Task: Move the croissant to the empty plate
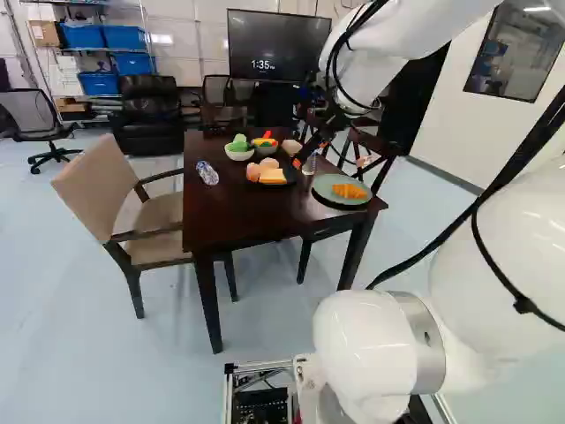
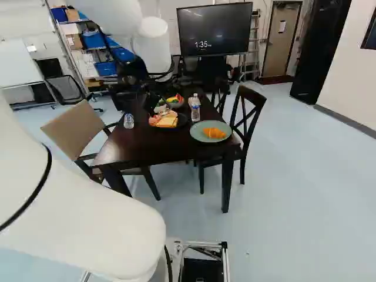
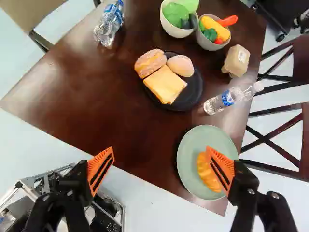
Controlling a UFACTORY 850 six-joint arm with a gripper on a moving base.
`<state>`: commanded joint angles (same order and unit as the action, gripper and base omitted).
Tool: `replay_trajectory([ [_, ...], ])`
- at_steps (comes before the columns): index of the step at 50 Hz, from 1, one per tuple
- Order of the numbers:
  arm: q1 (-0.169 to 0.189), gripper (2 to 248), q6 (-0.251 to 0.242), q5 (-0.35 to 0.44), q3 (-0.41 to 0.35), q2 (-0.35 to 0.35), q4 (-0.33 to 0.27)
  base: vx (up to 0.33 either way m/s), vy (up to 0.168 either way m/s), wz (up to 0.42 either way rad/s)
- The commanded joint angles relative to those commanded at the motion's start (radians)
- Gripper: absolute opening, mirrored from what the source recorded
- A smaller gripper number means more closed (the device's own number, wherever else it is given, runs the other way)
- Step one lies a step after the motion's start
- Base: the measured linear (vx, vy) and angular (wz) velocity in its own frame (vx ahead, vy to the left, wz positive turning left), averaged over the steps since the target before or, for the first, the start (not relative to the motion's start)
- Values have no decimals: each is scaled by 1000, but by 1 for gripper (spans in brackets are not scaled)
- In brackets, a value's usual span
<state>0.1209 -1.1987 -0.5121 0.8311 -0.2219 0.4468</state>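
Note:
The croissant (image 3: 208,172) lies on a green plate (image 3: 189,153) at the table's corner; in the left base view the croissant (image 1: 350,191) is on the same plate, with a dark rim showing below it. My gripper (image 1: 328,162) hangs above the table in the left base view. In the wrist view the gripper (image 3: 160,163) is open, nothing held; one orange finger overlaps the croissant's edge in the picture, the other stands well away. A black plate (image 3: 193,94) carries a sandwich-like slice (image 3: 165,84) and two round buns. I see no empty plate.
A water bottle (image 3: 231,98) stands between the two plates and the table's edge, near a small beige box (image 3: 236,61). Two bowls (image 3: 176,30) of toy food are behind the black plate. Another bottle (image 3: 109,24) is across the table (image 3: 87,96). Chairs (image 2: 249,117) flank it.

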Motion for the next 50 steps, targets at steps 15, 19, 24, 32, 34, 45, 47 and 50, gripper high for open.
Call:
replay_trajectory([
  [15,-11,247,106,123,-66,-5,-40,0,0,0],
  [19,-14,247,138,160,-86,-7,-52,0,0,0],
  [24,-18,247,180,208,-112,-9,-67,0,0,0],
  [32,-26,247,253,292,-157,-12,-94,0,0,0],
  [34,-27,247,272,314,-169,-13,-101,0,0,0],
  [45,-39,247,386,446,-240,-18,-144,0,0,0],
  [47,-41,247,408,471,-253,-20,-152,0,0,0],
  [50,-44,247,441,509,-274,-21,-164,0,0,0],
])
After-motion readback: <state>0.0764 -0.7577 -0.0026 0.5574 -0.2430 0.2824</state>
